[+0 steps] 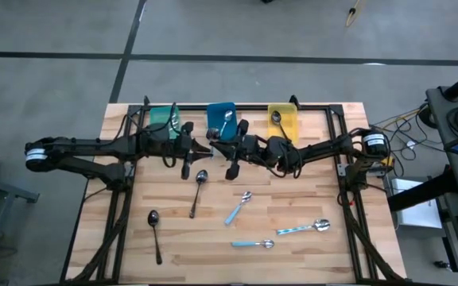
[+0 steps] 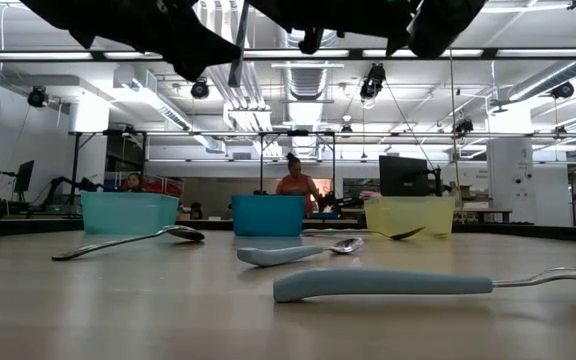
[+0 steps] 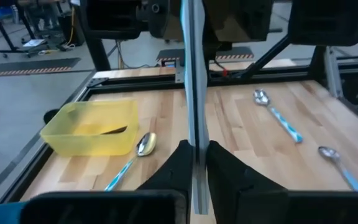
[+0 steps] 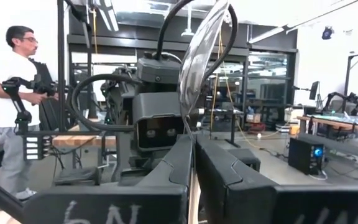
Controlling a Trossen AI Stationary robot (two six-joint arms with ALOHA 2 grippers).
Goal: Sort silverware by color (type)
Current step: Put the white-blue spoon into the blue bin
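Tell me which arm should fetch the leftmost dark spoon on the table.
Left, probably: the dark spoon lies nearer the left tool than the right tool. Each must first drop its load: blue-handled spoon, shiny spoon.

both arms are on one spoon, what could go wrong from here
1. The left gripper and right gripper both pinch the same blue-handled spoon in mid-air; a mistimed release could drop it.
2. If either arm pulls away while both are shut, the thin spoon could twist or slip.
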